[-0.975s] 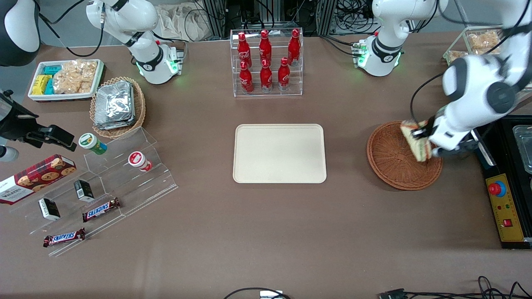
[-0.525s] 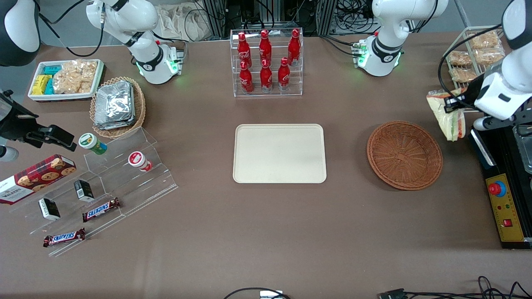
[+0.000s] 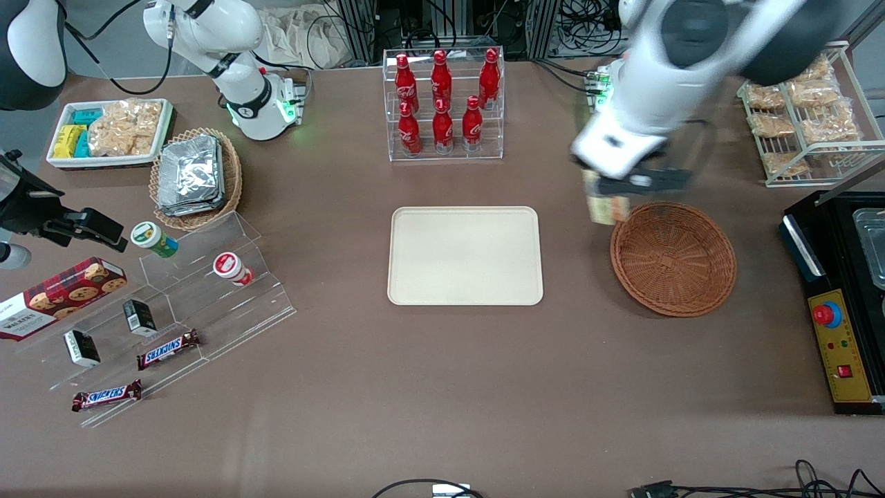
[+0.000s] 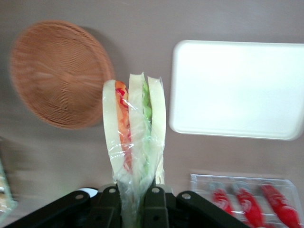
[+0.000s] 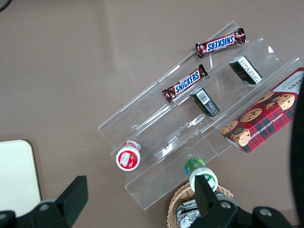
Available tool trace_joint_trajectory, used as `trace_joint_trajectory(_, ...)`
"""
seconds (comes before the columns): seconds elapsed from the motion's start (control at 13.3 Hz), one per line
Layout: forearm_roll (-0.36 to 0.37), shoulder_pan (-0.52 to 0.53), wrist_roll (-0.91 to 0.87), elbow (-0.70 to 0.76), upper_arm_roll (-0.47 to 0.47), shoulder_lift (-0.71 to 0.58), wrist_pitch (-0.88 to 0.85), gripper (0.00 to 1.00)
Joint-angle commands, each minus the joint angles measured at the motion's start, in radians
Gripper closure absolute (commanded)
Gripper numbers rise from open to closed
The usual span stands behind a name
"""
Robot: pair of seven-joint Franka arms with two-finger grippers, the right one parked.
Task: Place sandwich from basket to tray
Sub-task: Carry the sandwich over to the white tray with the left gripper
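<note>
Pincer (image 4: 135, 199) grips the sandwich (image 4: 134, 137) aloft between basket (image 3: 673, 258) and tray (image 3: 464, 256).

Pincer (image 3: 608, 197) carried sandwich (image 3: 607, 207) trayward

Brown counter (image 3: 415, 387) carries clear rack of red cola bottles (image 3: 442, 104). Toward parked arm's end: tan basket of foil packs (image 3: 195, 177), white tray of snack packets (image 3: 109, 131), two Snickers bars (image 5: 185, 88), cookie box (image 5: 263, 118) on clear tiered stand (image 3: 173, 311).
</note>
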Motion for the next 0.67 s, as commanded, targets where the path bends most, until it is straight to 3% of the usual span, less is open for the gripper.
trace_joint_trajectory(0.0, 0.043, 0.008, -0.146, 0.126, -0.119, 0.155, -0.015, 0.9)
trace_joint_trajectory(0.3, 0.082, -0.016, -0.137, -0.111, -0.129, 0.166, 0.225, 0.9)
trace_joint_trajectory(0.6, 0.207, -0.01, -0.108, -0.38, -0.125, 0.213, 0.607, 0.9)
